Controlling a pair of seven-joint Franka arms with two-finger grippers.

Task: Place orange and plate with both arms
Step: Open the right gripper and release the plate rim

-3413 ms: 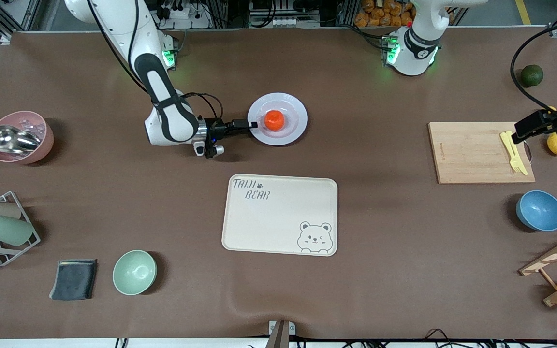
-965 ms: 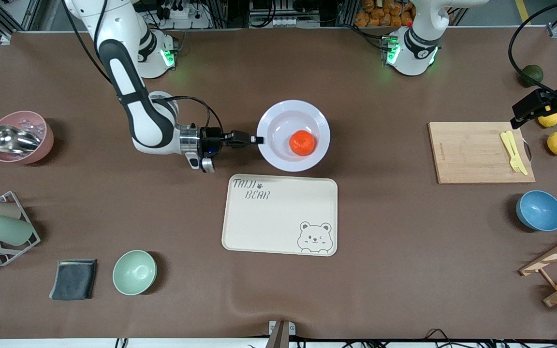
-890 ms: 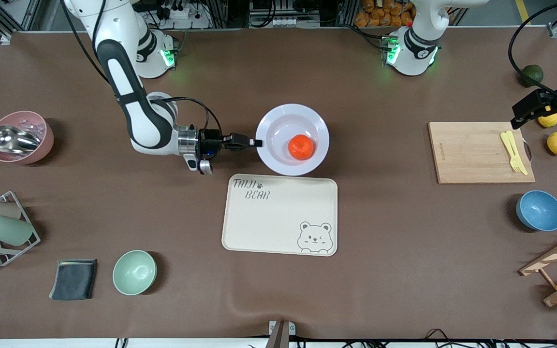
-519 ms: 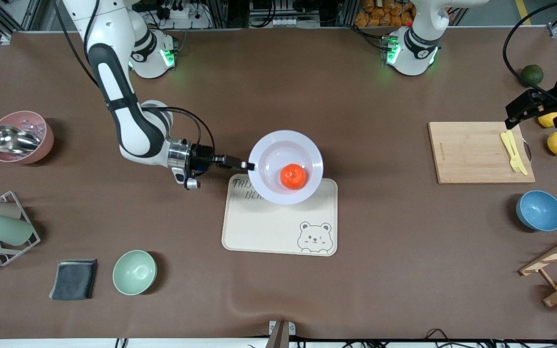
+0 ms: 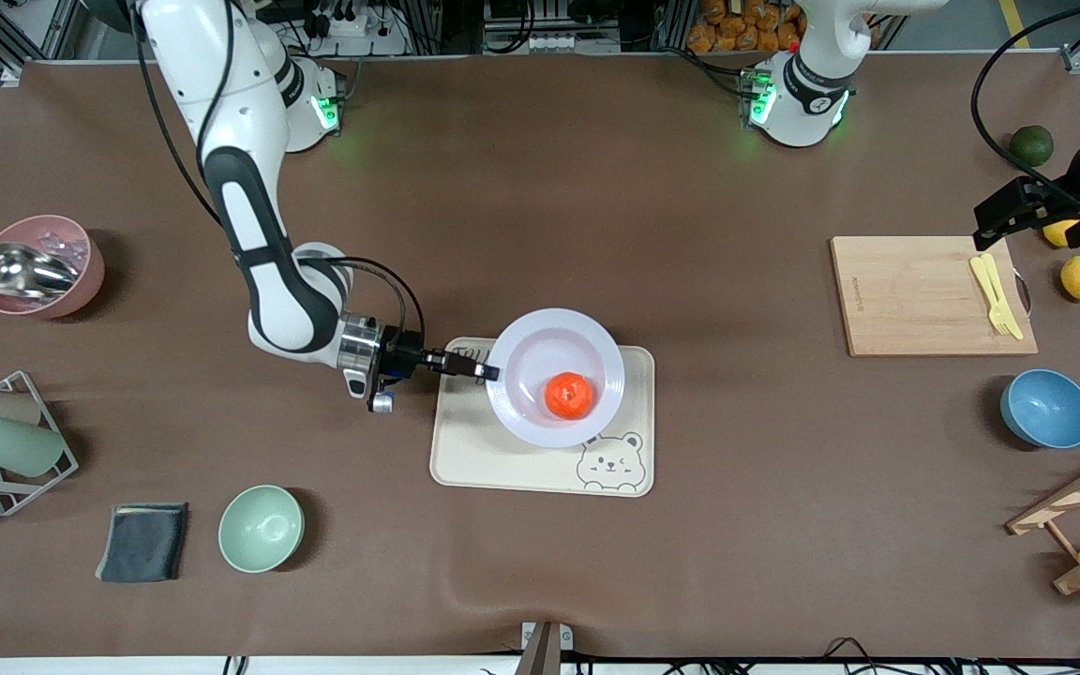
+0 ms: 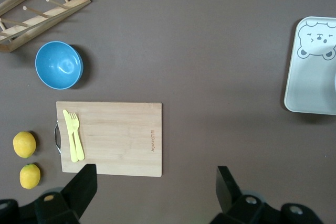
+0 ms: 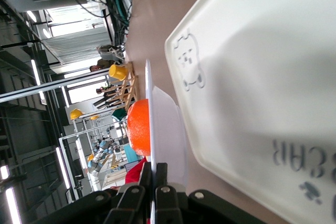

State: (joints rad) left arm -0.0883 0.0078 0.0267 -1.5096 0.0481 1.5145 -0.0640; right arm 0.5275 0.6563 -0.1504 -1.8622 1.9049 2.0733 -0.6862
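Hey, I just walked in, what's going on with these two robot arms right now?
The right hand is shut on the rim of the plate and holds it over the cream bear tray, with the orange sitting in the plate's well. In the right wrist view the plate is clear of the tray, not yet set down. The left hand waits, open, over the table by the wooden cutting board at the left arm's end, holding nothing.

bear tray (image 5: 502, 459) — centre | cutting board (image 5: 915, 295) — yellow fork (image 5: 995, 292) on it
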